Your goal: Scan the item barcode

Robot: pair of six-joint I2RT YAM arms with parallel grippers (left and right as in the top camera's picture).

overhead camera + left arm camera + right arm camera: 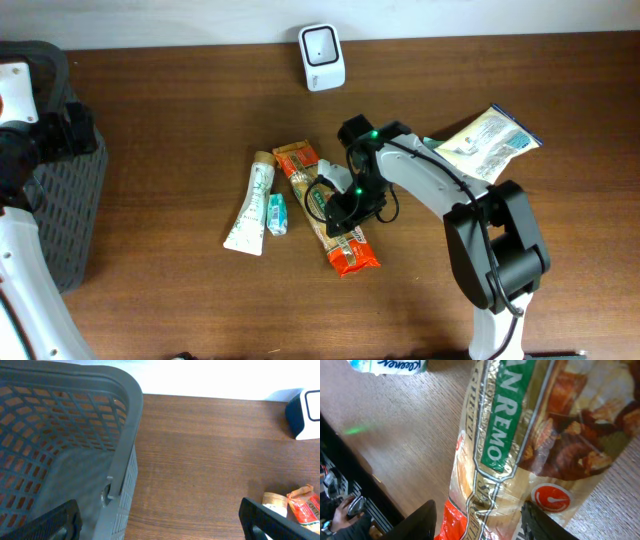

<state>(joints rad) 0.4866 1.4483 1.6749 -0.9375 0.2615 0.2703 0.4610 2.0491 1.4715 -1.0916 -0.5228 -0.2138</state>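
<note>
Evidently the right tool (482,522) is down over the spaghetti packet (505,435), one finger at the left long side, the other over the upper face, and the jaws partly apart. The right wrist view does not show whether the pads press the film yet, so I cannot tell if it has hold. The packet lies flat near the middle of the tabletop (180,120), running front to back, with the tool over its middle part.

Just left of it are a small tissue pack (277,213) and a toothpaste tube (250,210). A pale pouch (490,145) lies to the right, beyond the arm. The white scanner (322,57) stands at the rear edge, well apart from the packet.

The packet should be light, but it is long, and the dry pasta inside is likely brittle. Its glossy film looks slippery and will crinkle. A hold across the narrow width near the middle should keep it level, with moderate squeeze. No barcode shows on the upper face, so it may be underneath.

The left tool (160,522) hangs wide open and empty beside the grey basket (125,435).
</note>
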